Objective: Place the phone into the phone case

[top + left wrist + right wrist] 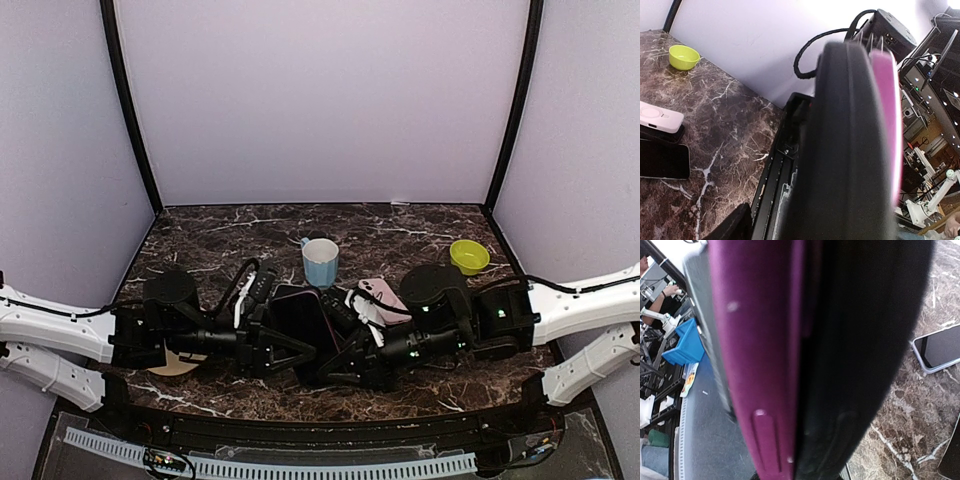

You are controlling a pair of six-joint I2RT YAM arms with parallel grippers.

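The marble table (215,240) is walled on the left, far and right sides, with its bare stretch along the far half. At the left near edge a tan disc (176,366) lies partly under the left arm, which reaches in low from the left, its forearm almost flat over the tabletop. The left gripper (268,340) is pressed against the left edge of the phone (305,322) and is still open, closing on it, though the left wrist view hides the fingers behind the dark slab.

The phone is at the centre near the front edge, tilted, with the magenta phone case (757,365) lying along one face. Just beyond it stands a blue cup (320,262), and a pink phone (383,296) lies right of that. Another dark phone (662,160) lies flat on the marble nearby.

The right gripper (353,356) meets the slab's near right edge, apparently clamped on the case, its arm stretched low from the right. A green bowl (468,256) sits far right, well apart.
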